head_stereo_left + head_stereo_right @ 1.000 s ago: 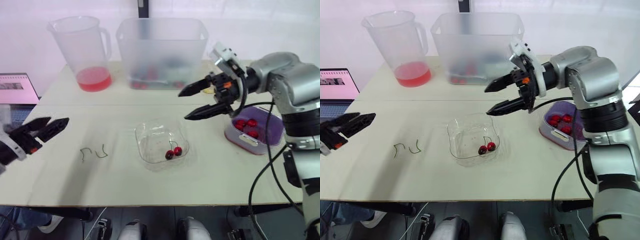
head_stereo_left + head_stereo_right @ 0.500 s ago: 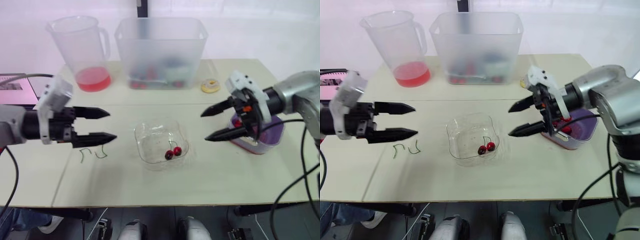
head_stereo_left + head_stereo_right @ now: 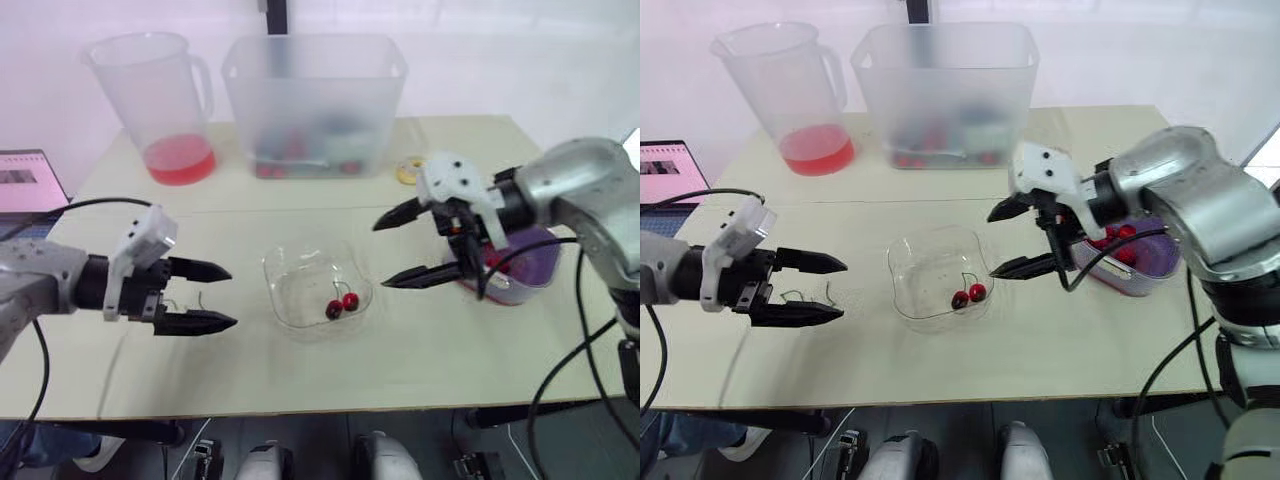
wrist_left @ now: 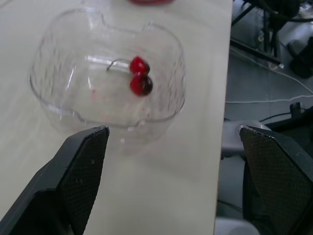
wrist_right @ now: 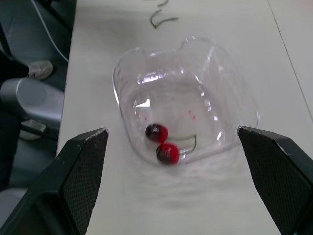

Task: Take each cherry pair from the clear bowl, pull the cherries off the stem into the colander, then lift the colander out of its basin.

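1. One clear bowl (image 3: 298, 259) holds one cherry pair (image 3: 342, 304), two cherries.
2. Two bare stems (image 5: 164, 20) lie on the counter (image 3: 300, 380).
3. One colander (image 3: 540, 252).
4. One pitcher (image 3: 165, 95).
5. One tub (image 3: 315, 100).

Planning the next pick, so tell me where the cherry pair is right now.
The cherry pair lies inside the clear bowl, in its near right part, roughly midway between the left gripper and the right gripper.

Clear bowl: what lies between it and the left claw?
Nothing but bare table between the left claw and the clear bowl, plain in the left wrist view.
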You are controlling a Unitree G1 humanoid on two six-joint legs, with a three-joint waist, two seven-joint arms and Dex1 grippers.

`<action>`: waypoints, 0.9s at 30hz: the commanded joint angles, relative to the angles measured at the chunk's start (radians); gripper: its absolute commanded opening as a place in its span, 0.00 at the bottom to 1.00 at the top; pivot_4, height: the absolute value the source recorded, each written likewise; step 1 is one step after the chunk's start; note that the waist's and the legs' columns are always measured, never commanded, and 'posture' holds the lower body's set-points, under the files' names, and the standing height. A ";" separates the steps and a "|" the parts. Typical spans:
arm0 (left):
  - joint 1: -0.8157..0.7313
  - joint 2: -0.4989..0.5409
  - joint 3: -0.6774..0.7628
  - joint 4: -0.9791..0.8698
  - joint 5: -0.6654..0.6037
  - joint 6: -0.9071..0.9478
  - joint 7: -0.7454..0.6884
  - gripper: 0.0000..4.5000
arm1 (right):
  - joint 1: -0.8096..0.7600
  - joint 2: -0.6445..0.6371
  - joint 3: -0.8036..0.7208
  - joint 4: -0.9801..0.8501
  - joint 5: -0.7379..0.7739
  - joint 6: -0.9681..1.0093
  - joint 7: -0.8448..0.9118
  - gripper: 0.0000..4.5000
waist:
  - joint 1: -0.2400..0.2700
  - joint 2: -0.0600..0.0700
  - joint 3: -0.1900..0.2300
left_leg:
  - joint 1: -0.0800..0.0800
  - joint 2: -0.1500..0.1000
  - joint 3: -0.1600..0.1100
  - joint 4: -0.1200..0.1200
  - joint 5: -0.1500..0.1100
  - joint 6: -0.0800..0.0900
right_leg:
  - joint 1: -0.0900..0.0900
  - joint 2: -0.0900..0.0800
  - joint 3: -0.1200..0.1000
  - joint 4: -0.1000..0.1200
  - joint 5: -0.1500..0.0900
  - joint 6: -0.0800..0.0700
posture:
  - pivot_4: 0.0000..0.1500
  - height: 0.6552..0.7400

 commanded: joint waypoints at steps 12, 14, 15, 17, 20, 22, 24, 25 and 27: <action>0.230 -0.109 0.229 -0.166 0.005 -0.011 0.125 1.00 | -0.213 0.298 0.541 0.292 -0.382 -0.093 0.100 0.87 | 0.000 -0.002 -0.001 | -0.003 0.000 -0.002 0.001 0.000 0.001 | -0.002 0.000 -0.001 0.001 0.000 0.000 | 1.00 0.39; 0.253 -0.109 0.237 -0.179 0.013 -0.012 0.133 1.00 | -0.193 0.310 0.560 0.306 -0.417 -0.151 0.107 0.72 | -0.001 -0.002 -0.001 | -0.003 0.000 -0.002 0.001 0.000 0.001 | -0.002 -0.001 -0.001 0.001 0.000 0.000 | 1.00 0.39; 0.261 -0.111 0.242 -0.185 0.009 -0.011 0.138 1.00 | -0.186 0.326 0.563 0.332 -0.440 -0.181 0.095 0.72 | -0.001 -0.002 -0.001 | -0.003 0.000 -0.002 0.001 -0.001 0.001 | -0.001 0.000 -0.001 0.001 0.000 0.000 | 1.00 0.39; 0.272 -0.115 0.253 -0.199 -0.003 -0.006 0.150 1.00 | -0.179 0.356 0.559 0.375 -0.468 -0.212 0.085 0.72 | -0.003 -0.002 -0.001 | -0.002 0.000 -0.002 0.001 0.000 0.001 | -0.001 0.000 -0.001 0.001 0.000 0.000 | 1.00 0.39; 0.279 -0.117 0.271 -0.207 -0.011 -0.002 0.169 1.00 | -0.174 0.388 0.540 0.409 -0.490 -0.240 0.098 0.72 | -0.004 -0.002 -0.001 | -0.002 0.000 -0.001 0.001 0.000 0.000 | -0.002 0.000 -0.001 0.001 0.000 0.000 | 1.00 0.39; 0.283 -0.113 0.277 -0.207 -0.012 0.000 0.172 1.00 | -0.169 0.409 0.531 0.425 -0.499 -0.269 0.104 0.72 | -0.004 -0.002 -0.001 | -0.002 0.000 -0.002 0.001 0.000 0.000 | -0.001 0.000 -0.001 0.001 0.000 0.000 | 1.00 0.39; 0.283 -0.111 0.279 -0.207 -0.010 0.000 0.176 1.00 | -0.163 0.427 0.529 0.446 -0.514 -0.300 0.105 0.72 | -0.004 -0.002 -0.001 | -0.002 0.000 -0.001 0.001 0.000 0.000 | -0.001 0.000 -0.001 0.000 0.000 0.000 | 1.00 0.39; 0.280 -0.112 0.279 -0.207 -0.010 0.001 0.181 1.00 | -0.160 0.435 0.529 0.458 -0.524 -0.317 0.103 0.72 | -0.004 -0.002 -0.001 | -0.002 0.000 -0.002 0.001 0.000 0.000 | -0.001 0.000 -0.001 0.001 0.000 0.000 | 1.00 0.39; 0.276 -0.113 0.283 -0.212 -0.016 0.007 0.188 1.00 | -0.152 0.451 0.527 0.470 -0.537 -0.332 0.104 0.72 | -0.003 -0.002 -0.001 | -0.002 0.000 -0.002 0.001 0.000 0.000 | -0.001 0.000 -0.001 0.001 0.000 0.000 | 1.00 0.39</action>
